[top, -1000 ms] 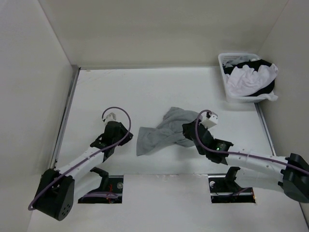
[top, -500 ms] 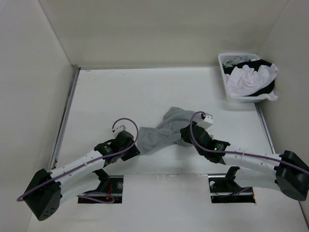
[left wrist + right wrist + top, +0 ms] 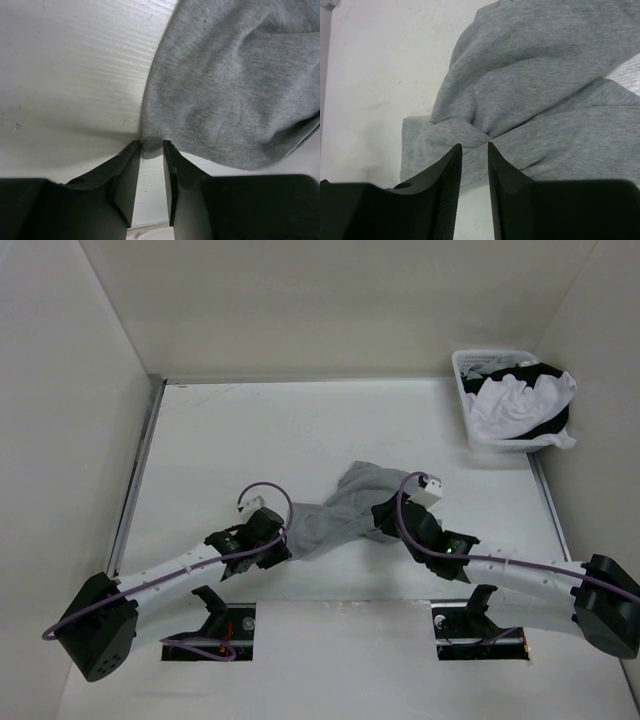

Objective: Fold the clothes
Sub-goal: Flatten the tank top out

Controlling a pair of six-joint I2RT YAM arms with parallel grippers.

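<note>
while the right gripper (image 3: 383,516) has kept its place at the right flank of the crumpled, mid-grey, soft knit tank top (image 3: 335,508), the left gripper (image 3: 274,541) has moved in from just beside the left end and now sits at the garment's near-left corner. the tank top lies twisted at its middle near the centre of the white table (image 3: 220,430), not yet spread flat, so we judge that folding proper has not begun and this is the take-up for straightening. our left arm reaches low and forward, its narrow jaws pinching the puckered hem corner in the wrist view. our right arm stretches in over the twisted waist, jaws slightly parted; we cannot tell whether cloth is caught between them.
</note>
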